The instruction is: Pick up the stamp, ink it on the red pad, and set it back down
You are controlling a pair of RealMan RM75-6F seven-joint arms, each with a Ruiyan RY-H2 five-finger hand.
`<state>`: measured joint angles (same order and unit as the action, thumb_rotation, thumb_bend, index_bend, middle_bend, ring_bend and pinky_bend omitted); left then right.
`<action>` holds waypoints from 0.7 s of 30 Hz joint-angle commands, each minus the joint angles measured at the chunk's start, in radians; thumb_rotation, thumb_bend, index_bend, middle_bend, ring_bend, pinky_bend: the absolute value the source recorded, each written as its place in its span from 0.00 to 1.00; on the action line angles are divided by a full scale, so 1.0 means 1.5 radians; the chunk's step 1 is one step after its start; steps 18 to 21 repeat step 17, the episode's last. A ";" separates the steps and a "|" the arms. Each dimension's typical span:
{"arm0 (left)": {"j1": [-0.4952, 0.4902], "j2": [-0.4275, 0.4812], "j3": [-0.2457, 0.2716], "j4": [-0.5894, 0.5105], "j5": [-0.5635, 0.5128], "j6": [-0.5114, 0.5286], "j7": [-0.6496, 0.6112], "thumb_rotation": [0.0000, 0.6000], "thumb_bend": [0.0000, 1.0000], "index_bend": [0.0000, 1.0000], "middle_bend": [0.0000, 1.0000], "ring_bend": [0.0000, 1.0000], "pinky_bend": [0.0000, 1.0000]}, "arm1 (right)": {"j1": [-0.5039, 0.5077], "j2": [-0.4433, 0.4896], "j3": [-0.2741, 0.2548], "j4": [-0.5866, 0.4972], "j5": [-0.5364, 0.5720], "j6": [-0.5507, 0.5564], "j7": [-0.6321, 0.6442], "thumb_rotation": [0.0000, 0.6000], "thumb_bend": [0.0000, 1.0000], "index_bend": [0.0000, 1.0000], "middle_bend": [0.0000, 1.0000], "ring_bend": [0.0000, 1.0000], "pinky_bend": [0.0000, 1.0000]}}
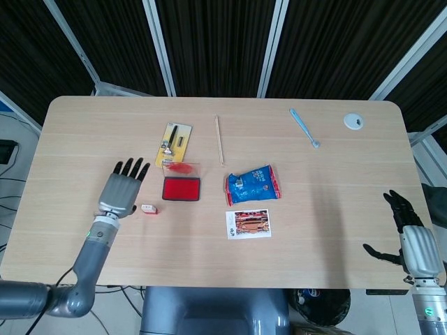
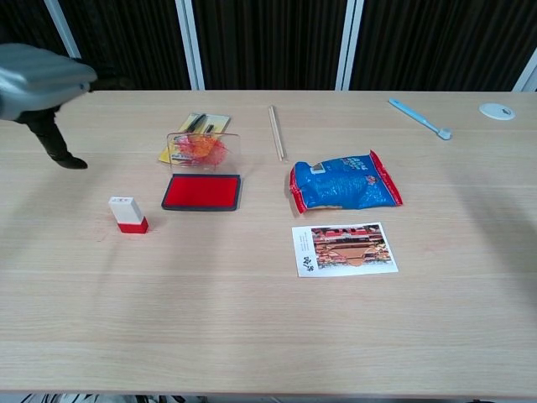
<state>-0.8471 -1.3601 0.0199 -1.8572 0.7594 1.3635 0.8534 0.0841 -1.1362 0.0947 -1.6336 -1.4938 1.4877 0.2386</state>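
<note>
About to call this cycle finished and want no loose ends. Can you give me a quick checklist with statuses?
1. Stamp standing upright on the table, beside the red pad without touching it: ok.
2. Left robot hand holds nothing, fingers spread, clear of the stamp: ok.
3. Right robot hand holds nothing, near the table's right edge: ok.
4. Pad lid open: ok.
5. Stamp face inked: cannot tell, it faces down.

Bright, even overhead light, soft faint shadows, both views sharp except the motion-blurred left hand [image 2: 38,80].
</note>
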 commanded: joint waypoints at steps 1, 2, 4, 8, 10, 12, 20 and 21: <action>0.112 0.081 0.078 -0.040 0.177 0.093 -0.147 1.00 0.12 0.00 0.00 0.00 0.09 | 0.000 -0.001 0.000 0.000 0.000 0.000 -0.005 1.00 0.12 0.00 0.00 0.00 0.19; 0.135 0.091 0.094 -0.032 0.213 0.111 -0.177 1.00 0.11 0.00 0.00 0.00 0.09 | 0.000 -0.002 0.000 0.001 0.001 0.001 -0.008 1.00 0.12 0.00 0.00 0.00 0.19; 0.172 0.102 0.116 -0.016 0.260 0.139 -0.224 1.00 0.09 0.00 0.00 0.00 0.08 | 0.000 -0.004 0.001 0.002 0.000 0.003 -0.016 1.00 0.12 0.00 0.00 0.00 0.19; 0.235 0.104 0.144 0.035 0.336 0.195 -0.287 1.00 0.07 0.00 0.00 0.00 0.03 | -0.001 -0.008 0.001 0.007 -0.005 0.010 -0.035 1.00 0.12 0.00 0.00 0.00 0.19; 0.268 0.095 0.152 0.071 0.371 0.225 -0.323 1.00 0.07 0.00 0.00 0.00 0.02 | -0.001 -0.011 0.001 0.009 -0.007 0.013 -0.044 1.00 0.12 0.00 0.00 0.00 0.19; 0.292 0.084 0.154 0.108 0.391 0.246 -0.349 1.00 0.07 0.00 0.00 0.00 0.01 | -0.001 -0.013 0.001 0.009 -0.006 0.013 -0.048 1.00 0.12 0.00 0.00 0.00 0.19; 0.337 0.070 0.138 0.171 0.392 0.252 -0.422 1.00 0.06 0.00 0.00 0.00 0.01 | -0.002 -0.016 0.003 0.008 -0.005 0.017 -0.052 1.00 0.12 0.00 0.00 0.00 0.19; 0.337 0.070 0.138 0.171 0.392 0.252 -0.422 1.00 0.06 0.00 0.00 0.00 0.01 | -0.002 -0.016 0.003 0.008 -0.005 0.017 -0.052 1.00 0.12 0.00 0.00 0.00 0.19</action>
